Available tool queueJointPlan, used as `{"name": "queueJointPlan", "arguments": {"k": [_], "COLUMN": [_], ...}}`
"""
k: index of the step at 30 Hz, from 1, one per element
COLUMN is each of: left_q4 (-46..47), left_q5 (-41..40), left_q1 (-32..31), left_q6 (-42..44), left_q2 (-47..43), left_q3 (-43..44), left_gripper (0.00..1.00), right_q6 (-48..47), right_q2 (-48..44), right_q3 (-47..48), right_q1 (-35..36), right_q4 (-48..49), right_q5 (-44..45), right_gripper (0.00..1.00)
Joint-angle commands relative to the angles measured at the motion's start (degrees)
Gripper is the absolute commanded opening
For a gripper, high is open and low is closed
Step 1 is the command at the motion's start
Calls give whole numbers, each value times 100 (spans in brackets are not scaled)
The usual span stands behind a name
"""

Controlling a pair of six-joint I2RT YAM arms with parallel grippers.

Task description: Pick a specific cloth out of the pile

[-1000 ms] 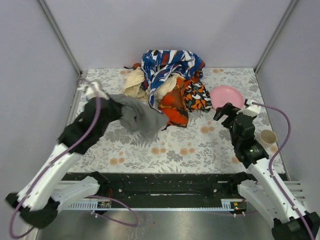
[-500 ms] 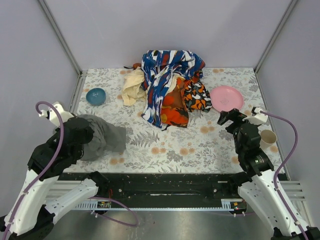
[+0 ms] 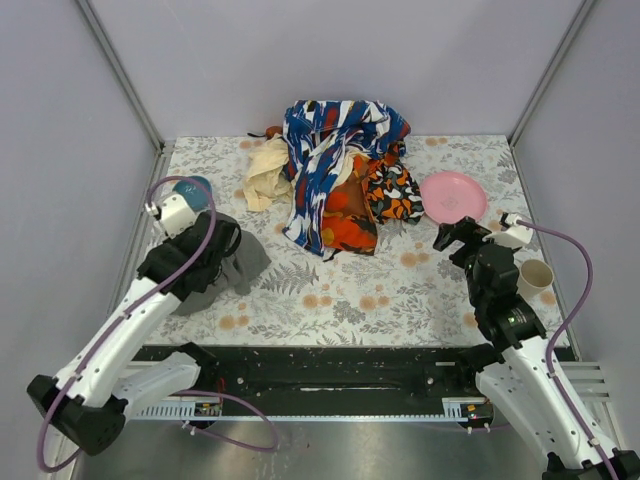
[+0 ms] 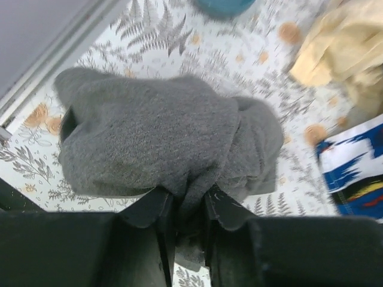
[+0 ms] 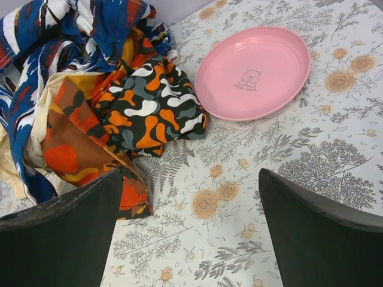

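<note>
The dark grey cloth [image 3: 240,266] lies bunched on the table's left side, apart from the pile [image 3: 335,165] of blue-white-red, orange-black, red-orange and cream fabrics at the back middle. My left gripper [image 3: 222,254] is shut on a fold of the grey cloth; in the left wrist view the cloth [image 4: 155,140] spreads ahead of the gripper [image 4: 185,206], pinched between the jaws. My right gripper [image 3: 455,236] is open and empty, right of the pile, over bare table. The right wrist view shows it [image 5: 191,221] wide open, with the pile [image 5: 90,89] to its left.
A pink plate [image 3: 453,195] lies right of the pile, also in the right wrist view [image 5: 254,72]. A teal bowl [image 3: 194,184] sits at back left, partly behind my left arm. A beige cup [image 3: 537,275] stands at the right edge. Walls enclose the table.
My left gripper pulled the grey cloth out of the pile to the table's left front, then shifted slightly back and right. The right arm drew back a little to the right.
</note>
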Motion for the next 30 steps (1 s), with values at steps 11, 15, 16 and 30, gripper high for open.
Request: {"name": "queueJointPlan", "arguments": {"k": [11,15,16,30], "left_q4": [1040,942,960,925], "left_q5": [2353,2819,2907,2680], "left_q1": [776,775,775,775], "left_q6": [355,619,663,751], "left_q2": [123,-676,-1000,-2410], "left_q3": [-1055,-825,-825,-1001], "left_gripper": [99,99,99,99], "right_q6": [282,308,317,150], "right_q2": [369,449,440,80], "right_q3": [255,343,343,238], "right_q1": [13,13,13,13], "right_q4": [-219,-403,-438,-264], "right_q5": [-198,-84,-49,-93], "right_gripper": [99,99,99,99]}}
